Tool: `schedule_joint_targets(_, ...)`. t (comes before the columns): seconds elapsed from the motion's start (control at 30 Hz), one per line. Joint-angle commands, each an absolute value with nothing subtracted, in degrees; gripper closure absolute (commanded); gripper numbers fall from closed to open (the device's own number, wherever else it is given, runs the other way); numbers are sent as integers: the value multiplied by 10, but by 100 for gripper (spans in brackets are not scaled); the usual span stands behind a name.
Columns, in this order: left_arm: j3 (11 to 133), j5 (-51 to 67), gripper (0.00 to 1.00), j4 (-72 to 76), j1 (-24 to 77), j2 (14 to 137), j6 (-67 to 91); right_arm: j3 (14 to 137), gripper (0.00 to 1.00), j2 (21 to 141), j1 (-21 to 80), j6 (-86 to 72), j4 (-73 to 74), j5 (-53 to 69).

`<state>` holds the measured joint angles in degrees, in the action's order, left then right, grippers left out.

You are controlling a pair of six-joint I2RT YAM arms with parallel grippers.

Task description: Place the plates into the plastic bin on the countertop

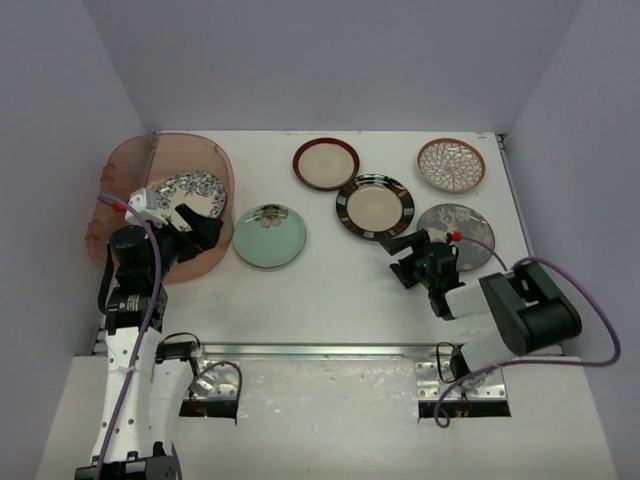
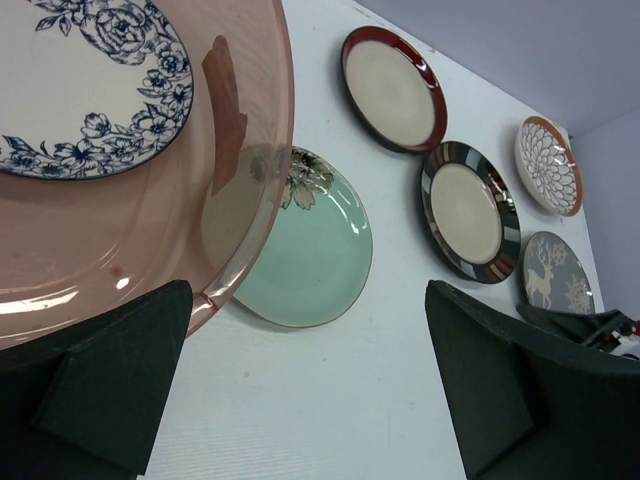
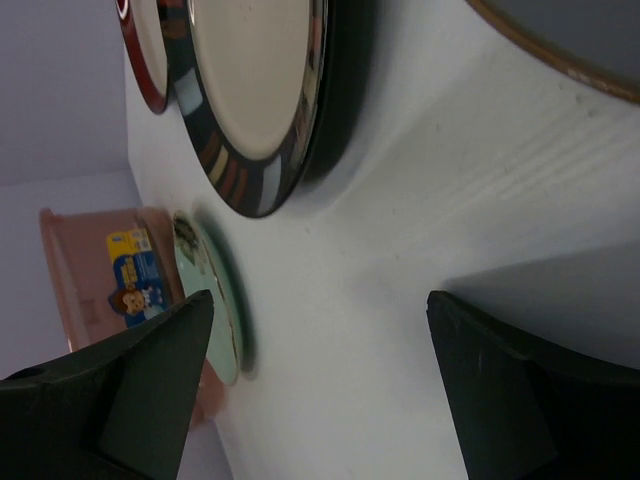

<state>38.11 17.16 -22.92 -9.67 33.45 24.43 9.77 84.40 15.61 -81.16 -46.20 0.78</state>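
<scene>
The pinkish plastic bin (image 1: 130, 170) stands at the far left of the white countertop (image 1: 330, 300), with the blue-white floral plate (image 1: 197, 188) inside it. My left gripper (image 1: 205, 232) is open and empty over the bin's near right rim. The mint green plate (image 1: 269, 236) lies just right of the bin. The brown-rimmed cream plate (image 1: 326, 163), black-rimmed cream plate (image 1: 375, 207), petal plate (image 1: 451, 164) and grey deer plate (image 1: 462, 225) lie further right. My right gripper (image 1: 400, 258) is open and empty, low beside the deer plate. The red-and-teal plate is hidden.
Pale lilac walls enclose the countertop on three sides. A metal rail (image 1: 320, 350) runs along the near edge. In the left wrist view the bin rim (image 2: 230, 200) overlaps the mint plate (image 2: 310, 250). In the right wrist view the black-rimmed plate (image 3: 250, 90) lies just ahead.
</scene>
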Motion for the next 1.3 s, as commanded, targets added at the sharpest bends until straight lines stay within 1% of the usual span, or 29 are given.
schedule_joint_targets(0.0, 380, 177, 0, -189, -86, 323, 238, 131, 20, 964, 159, -871, -580, -66)
schedule_joint_targets(0.1, 382, 190, 0, -188, -85, 336, 236, 168, 31, 1015, 159, -883, -591, -72)
schedule_joint_targets(0.17, 382, 198, 0, -187, -84, 337, 233, 184, 36, 1043, 157, -891, -597, -71)
schedule_joint_targets(0.23, 380, 215, 0, -183, -82, 337, 231, 207, 47, 1091, 153, -900, -616, -59)
schedule_joint_targets(0.3, 380, 215, 0, -181, -81, 336, 230, 217, 55, 1108, 151, -912, -620, -55)
schedule_joint_targets(0.37, 381, 217, 0, -181, -80, 337, 229, 235, 59, 1132, 148, -919, -618, -58)
schedule_joint_targets(0.43, 381, 217, 0, -181, -80, 338, 229, 247, 64, 1144, 148, -921, -604, -62)
schedule_joint_targets(0.5, 381, 218, 0, -181, -80, 340, 228, 255, 67, 1151, 149, -924, -598, -63)
schedule_joint_targets(0.53, 382, 219, 0, -181, -80, 341, 228, 257, 73, 1155, 150, -926, -594, -64)
schedule_joint_targets(0.57, 382, 218, 0, -181, -80, 343, 228, 258, 82, 1158, 150, -927, -592, -66)
schedule_joint_targets(0.67, 382, 219, 0, -181, -81, 345, 228, 262, 87, 1162, 151, -931, -584, -66)
schedule_joint_targets(0.73, 382, 218, 0, -182, -80, 346, 228, 271, 94, 1161, 151, -924, -584, -54)
schedule_joint_targets(0.77, 382, 218, 0, -182, -80, 346, 228, 274, 100, 1159, 150, -919, -585, -47)
schedule_joint_targets(0.9, 382, 217, 0, -183, -79, 348, 228, 284, 100, 1135, 150, -903, -593, -12)
schedule_joint_targets(1.0, 382, 219, 0, -183, -76, 348, 228, 287, 100, 1082, 151, -880, -594, 19)
schedule_joint_targets(1.27, 383, 219, 0, -183, -75, 348, 229, 281, 100, 1005, 129, -879, -606, 97)
